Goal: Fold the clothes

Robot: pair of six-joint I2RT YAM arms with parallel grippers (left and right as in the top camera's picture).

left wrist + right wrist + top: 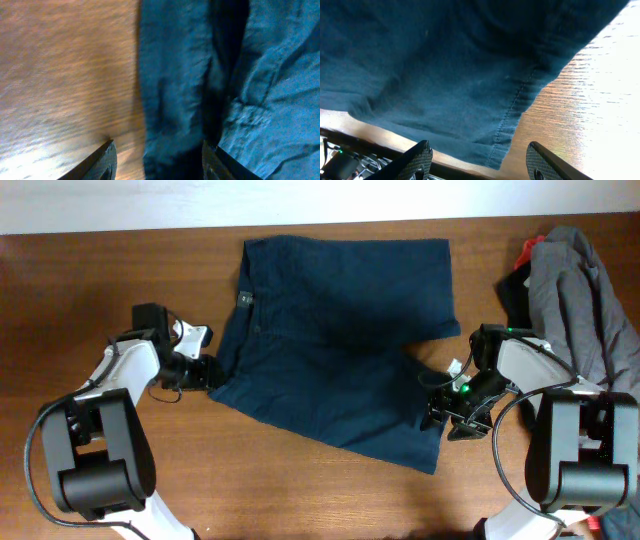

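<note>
The dark blue shorts [340, 340] lie spread out in the middle of the overhead view, flat on the brown worktop [90, 280]. The waistband is on the left side of the frame. The two short legs point to the right, one toward the upper right and one toward the lower right. The cloth has some soft wrinkles in it.

My left pincer [208, 372] is at the left edge of the shorts, down by the lower end of the waistband. In the left wrist view the left pincer [160, 162] stands open. The edge of the blue cloth runs down into the gap between its two sides, with bare wood on the left. It is not squeezing the cloth.

My right pincer [440, 415] is at the right edge of the lower leg, close to the hem. In the right wrist view the right pincer [480, 162] stands open too. The stitched hem of the leg ends just above the gap. Bright worktop shows at the right of that frame. It has hold of nothing.

At the far right of the overhead view a grey garment [590, 290] lies in a heap, well apart from the shorts. Some red and black clothes [520, 270] peek out at its left side.
</note>
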